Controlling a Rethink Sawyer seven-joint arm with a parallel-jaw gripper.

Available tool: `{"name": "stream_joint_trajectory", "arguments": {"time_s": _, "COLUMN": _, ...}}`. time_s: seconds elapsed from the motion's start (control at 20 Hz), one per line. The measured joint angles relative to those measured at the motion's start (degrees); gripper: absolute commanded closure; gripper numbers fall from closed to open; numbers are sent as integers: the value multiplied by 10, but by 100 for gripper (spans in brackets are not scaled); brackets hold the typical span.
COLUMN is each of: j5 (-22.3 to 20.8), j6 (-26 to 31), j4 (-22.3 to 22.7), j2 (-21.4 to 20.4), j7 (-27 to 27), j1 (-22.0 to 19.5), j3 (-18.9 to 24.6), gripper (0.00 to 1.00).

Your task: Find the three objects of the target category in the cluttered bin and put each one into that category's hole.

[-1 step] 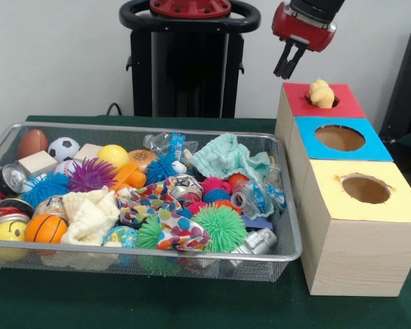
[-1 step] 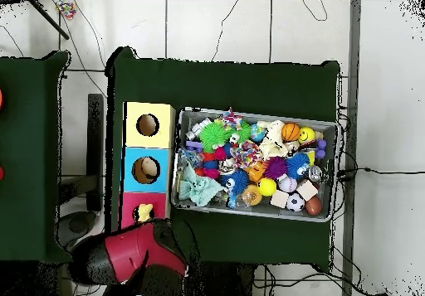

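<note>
Nearest the camera sits the yellow-topped box (image 1: 364, 226), its round hole showing nothing inside. Behind it in the same row comes the blue-topped box (image 1: 339, 139), then the red-topped box (image 1: 320, 103) at the far end. And look, a pale yellow plush toy (image 1: 321, 93) sits in the red box's hole, poking up above the rim! Just above it hangs the gripper (image 1: 288, 63), jaws nearly together, holding nothing, clear of the toy. Beside the boxes, on the green table (image 1: 123, 301), the wire bin (image 1: 192, 264) brims with clutter. A green spiky ball (image 1: 220, 228) lies near its front edge, an orange basketball (image 1: 46, 228) by its front corner away from the boxes, and a mint cloth (image 1: 227, 159) toward its back edge.
</note>
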Motion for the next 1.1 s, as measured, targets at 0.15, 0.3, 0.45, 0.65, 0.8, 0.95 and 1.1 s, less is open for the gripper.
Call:
{"name": "stream_joint_trajectory", "arguments": {"time_s": 0.15, "j5": 0, "j6": 0, "j4": -6, "j2": 9, "j7": 0, "j1": 26, "j3": -18, "gripper": 100}}
{"name": "stream_joint_trajectory", "arguments": {"time_s": 0.3, "j5": 1, "j6": 0, "j4": -7, "j2": 10, "j7": 0, "j1": 30, "j3": -19, "gripper": 100}}
{"name": "stream_joint_trajectory", "arguments": {"time_s": 0.45, "j5": 5, "j6": 0, "j4": -7, "j2": 10, "j7": 0, "j1": 28, "j3": -19, "gripper": 100}}
{"name": "stream_joint_trajectory", "arguments": {"time_s": 0.65, "j5": 17, "j6": 0, "j4": -7, "j2": 10, "j7": 0, "j1": 21, "j3": -16, "gripper": 100}}
{"name": "stream_joint_trajectory", "arguments": {"time_s": 0.8, "j5": 25, "j6": 0, "j4": -7, "j2": 10, "j7": 0, "j1": 11, "j3": -11, "gripper": 100}}
{"name": "stream_joint_trajectory", "arguments": {"time_s": 0.95, "j5": 31, "j6": 0, "j4": -7, "j2": 10, "j7": 0, "j1": 3, "j3": -4, "gripper": 100}}
{"name": "stream_joint_trajectory", "arguments": {"time_s": 1.1, "j5": 36, "j6": 0, "j4": -7, "j2": 10, "j7": 0, "j1": -5, "j3": 5, "gripper": 100}}
